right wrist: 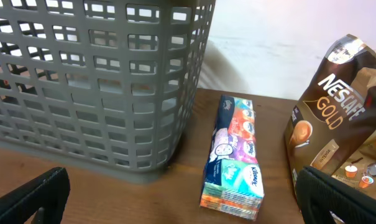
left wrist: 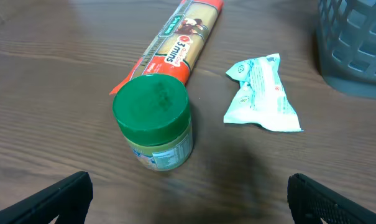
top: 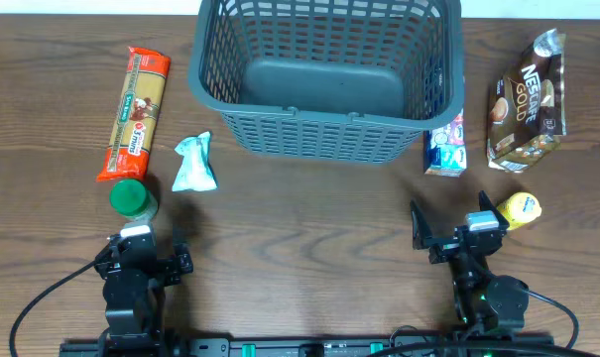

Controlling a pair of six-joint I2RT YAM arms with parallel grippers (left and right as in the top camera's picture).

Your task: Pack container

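Observation:
The dark grey lattice container (top: 324,129) stands at the back middle of the table and is empty; its wall shows in the right wrist view (right wrist: 94,81). My left gripper (top: 146,260) is open and empty, just in front of a green-lidded jar (top: 133,198) (left wrist: 153,124). An orange pasta pack (top: 136,111) (left wrist: 175,46) and a light blue sachet (top: 194,164) (left wrist: 262,93) lie beyond it. My right gripper (top: 458,238) is open and empty, in front of a tissue pack (top: 445,147) (right wrist: 234,158).
A brown Nescafe Gold bag (top: 526,99) (right wrist: 343,124) lies at the back right. A small yellow item (top: 520,208) sits beside my right gripper. Cables run along the table's front edge.

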